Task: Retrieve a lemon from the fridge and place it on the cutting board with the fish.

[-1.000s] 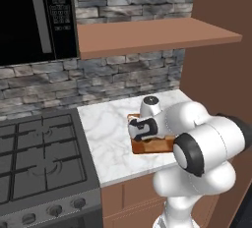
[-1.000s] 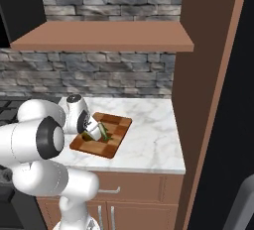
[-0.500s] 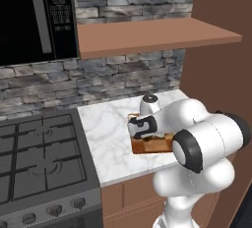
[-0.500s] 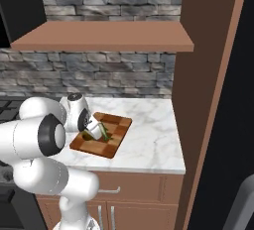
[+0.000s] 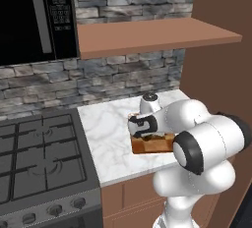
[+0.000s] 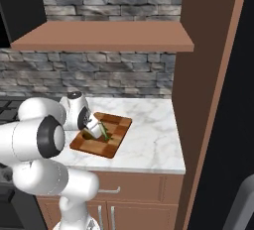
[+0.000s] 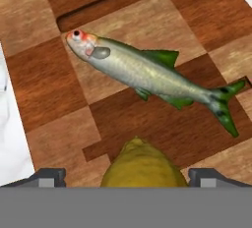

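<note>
The checkered wooden cutting board lies on the marble counter, also seen in the right base view as the cutting board and in the left base view as the cutting board. The green-and-silvery fish lies slantwise across it; the fish sits just right of the hand. The yellow lemon rests on the board next to the fish, between the finger tips with a gap beside it. My gripper hangs open low over the board, and the gripper points down at its left part. The fridge is partly in view at the right edge.
A gas stove adjoins the counter on the left, under a black microwave. A brown shelf hangs over the counter. A tall brown panel walls the counter's right end. Bare marble lies right of the board.
The jaws have spread wide and let go of the lemon, which now lies on the board. The arm has hardly moved.
</note>
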Robot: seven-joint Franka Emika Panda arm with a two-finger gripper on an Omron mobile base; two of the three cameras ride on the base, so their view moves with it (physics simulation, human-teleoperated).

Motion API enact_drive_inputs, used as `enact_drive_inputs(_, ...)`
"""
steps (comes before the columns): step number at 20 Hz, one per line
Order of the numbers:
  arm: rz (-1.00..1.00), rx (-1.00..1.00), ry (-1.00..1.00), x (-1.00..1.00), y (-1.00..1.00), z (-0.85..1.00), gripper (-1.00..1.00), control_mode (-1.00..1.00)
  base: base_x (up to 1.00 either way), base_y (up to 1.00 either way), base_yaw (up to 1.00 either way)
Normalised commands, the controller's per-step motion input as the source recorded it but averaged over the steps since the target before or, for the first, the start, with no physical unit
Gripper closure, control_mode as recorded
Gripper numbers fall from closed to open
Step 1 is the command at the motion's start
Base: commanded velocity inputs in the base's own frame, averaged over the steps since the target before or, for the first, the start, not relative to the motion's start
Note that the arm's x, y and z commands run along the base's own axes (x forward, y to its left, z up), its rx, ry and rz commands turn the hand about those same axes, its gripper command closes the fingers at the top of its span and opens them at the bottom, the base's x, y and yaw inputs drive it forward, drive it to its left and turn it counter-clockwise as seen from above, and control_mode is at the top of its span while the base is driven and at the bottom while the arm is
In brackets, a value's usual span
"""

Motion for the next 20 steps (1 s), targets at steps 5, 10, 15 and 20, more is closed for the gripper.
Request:
enact_drive_inputs(5,0.0,-0.07,0.06,-0.01,-0.13,0.38,-1.0,-1.0,0.0,0.0,0.0)
enact_drive_inputs(10,-0.01,-0.07,0.13,-0.14,-0.15,0.53,-1.0,-1.0,0.0,0.0,0.0)
enact_drive_inputs(15,0.0,-0.04,0.11,-0.16,-0.16,0.27,-1.0,-1.0,0.0,0.0,0.0)
enact_drive_inputs(20,-0.05,0.04,0.04,-0.35,-0.32,0.06,-1.0,-1.0,0.0,0.0,0.0)
